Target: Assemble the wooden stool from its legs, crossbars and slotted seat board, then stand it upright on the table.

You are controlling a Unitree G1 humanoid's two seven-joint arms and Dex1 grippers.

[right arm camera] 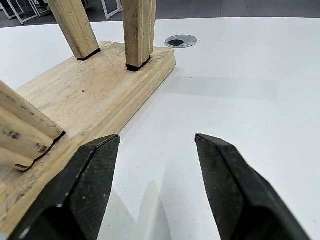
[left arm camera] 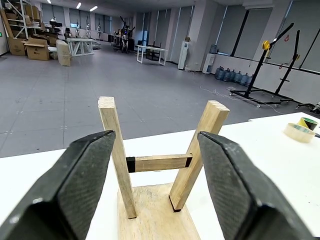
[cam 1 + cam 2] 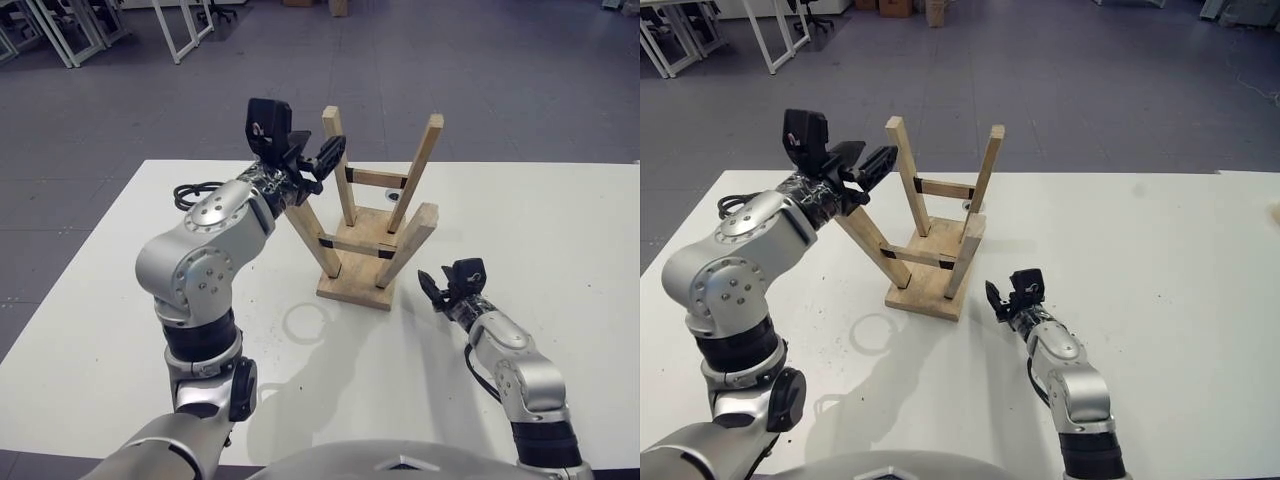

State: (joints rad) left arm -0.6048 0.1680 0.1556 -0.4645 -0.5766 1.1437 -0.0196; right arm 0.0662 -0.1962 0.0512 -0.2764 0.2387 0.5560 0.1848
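On the table (image 3: 560, 230), stool (image 3: 355, 246) inverted; legs (image 3: 415, 172) socketed in seat board (image 3: 355, 287).

Bright, even indoor light falls from above, and small ceiling lamps (image 2: 93, 8) glow far back in the left wrist view. The white surface (image 3: 560, 230) is lit strongly and evenly, with no hard glare. The stool (image 3: 375, 215) throws only a pale, soft-edged shadow onto the surface on the robot's right side, seen as a grey band in the right wrist view. Its wood is lit evenly, with mild shading between the legs. The grey floor (image 2: 50, 100) carries a faint sheen.
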